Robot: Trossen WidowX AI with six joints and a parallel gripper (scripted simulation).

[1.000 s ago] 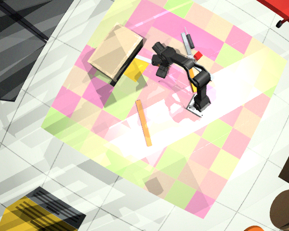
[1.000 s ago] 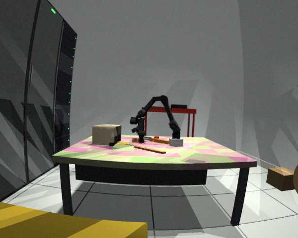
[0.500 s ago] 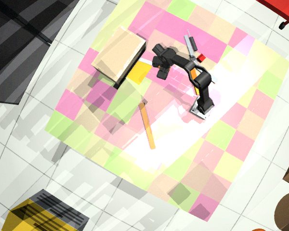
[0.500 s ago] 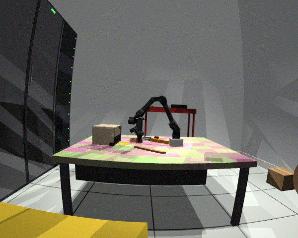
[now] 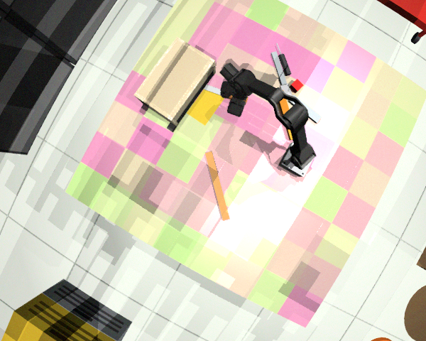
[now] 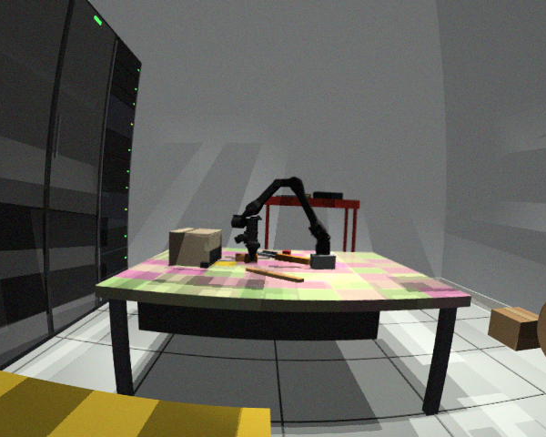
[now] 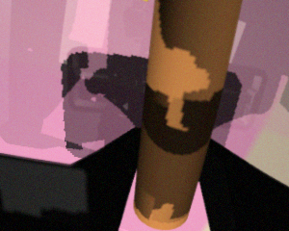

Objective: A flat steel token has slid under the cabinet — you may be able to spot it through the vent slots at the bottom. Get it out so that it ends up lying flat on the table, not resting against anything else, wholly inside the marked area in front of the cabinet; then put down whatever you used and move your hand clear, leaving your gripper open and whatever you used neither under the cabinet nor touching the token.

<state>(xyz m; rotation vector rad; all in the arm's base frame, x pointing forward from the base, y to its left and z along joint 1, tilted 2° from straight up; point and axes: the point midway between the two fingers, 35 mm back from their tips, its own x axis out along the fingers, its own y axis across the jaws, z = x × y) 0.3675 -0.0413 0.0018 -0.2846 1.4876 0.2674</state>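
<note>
Gripper: the gripper (image 6: 251,255) points down at the table (image 6: 358,293) just in front of the cabinet, closed partway on an orange cylinder.
Held thing: in the wrist view the orange cylinder (image 7: 183,120) stands between the 2 dark fingers, patched with shadow, its lower end over a pink tile.
Grey strip: from above, a thin grey strip (image 5: 210,89) runs from under the gripper to the cabinet's front edge; whether it is joined to the cylinder cannot be told.
Cabinet: a beige box-shaped cabinet (image 5: 175,82) stands on dark feet at the far left part of the chequered top.
Marked area: a yellow patch (image 5: 204,106) lies on the table against the cabinet's front, just beside the gripper.
Token: the steel token shows in none of the 3 views, and the yellow patch carries nothing that can be made out as a token.
Arm: the black arm (image 5: 268,93) arches from its grey base plate (image 5: 289,168) toward the cabinet.
Other tools: a long orange slat (image 5: 216,185) lies flat near the table's middle, well apart from the gripper; a grey bar with a black grip (image 5: 281,62) and a red cube (image 5: 297,85) lie behind the arm, and 1 more grey bar (image 5: 313,116) lies partly under its elbow.
Background: a red cart (image 5: 424,16) stands off the table.
</note>
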